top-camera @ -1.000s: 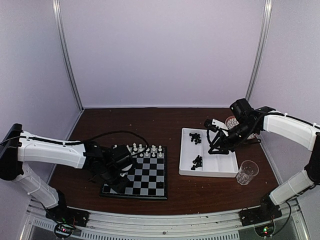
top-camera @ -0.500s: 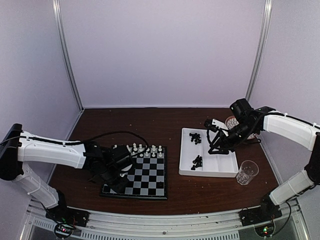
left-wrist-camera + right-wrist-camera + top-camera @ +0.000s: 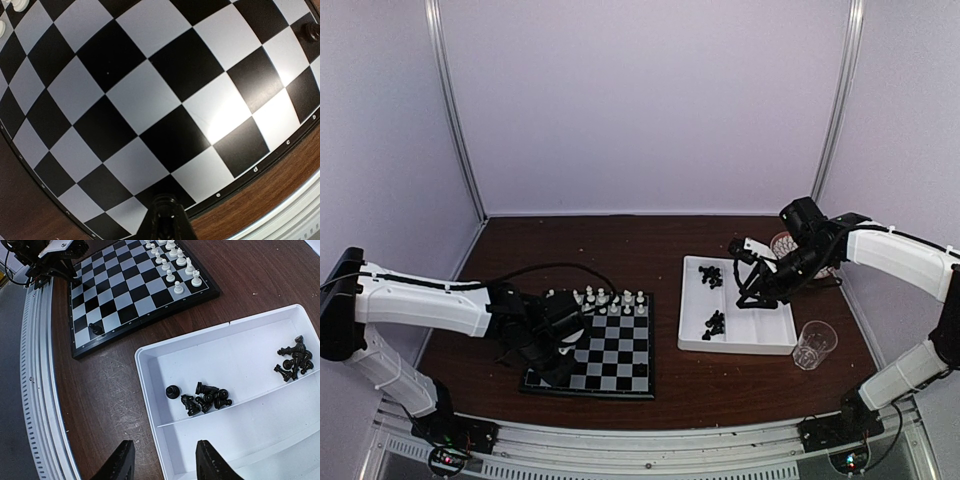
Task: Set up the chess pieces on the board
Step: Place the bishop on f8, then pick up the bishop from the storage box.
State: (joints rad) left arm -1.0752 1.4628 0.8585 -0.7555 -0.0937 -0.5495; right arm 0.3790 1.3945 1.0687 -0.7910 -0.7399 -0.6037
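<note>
Left of centre on the brown counter [image 3: 620, 250], in the top view, lies the board [image 3: 610, 360], flat and square to the near edge. White chess pieces [image 3: 615, 300] stand along its upper edge. One black piece [image 3: 95, 329] stands alone near the board's lower left corner in the right wrist view; the same kind of dark piece shows at the upper right edge of the left wrist view [image 3: 312, 31]. The left claw [image 3: 552, 368] hangs over the board's lower left corner, its fingers [image 3: 167, 220] drawn narrow, almost together; whether anything is pinched between them cannot be told. To the right of the board sits a white divided tray [image 3: 760, 340] holding the other black pieces in two clusters, one at its upper left [image 3: 711, 277] and one lower down [image 3: 715, 323]. The right claw [image 3: 165, 465] hovers above the tray, partly open and holding nothing. A clear cup [image 3: 814, 343] stands just right of the tray's lower corner.
</note>
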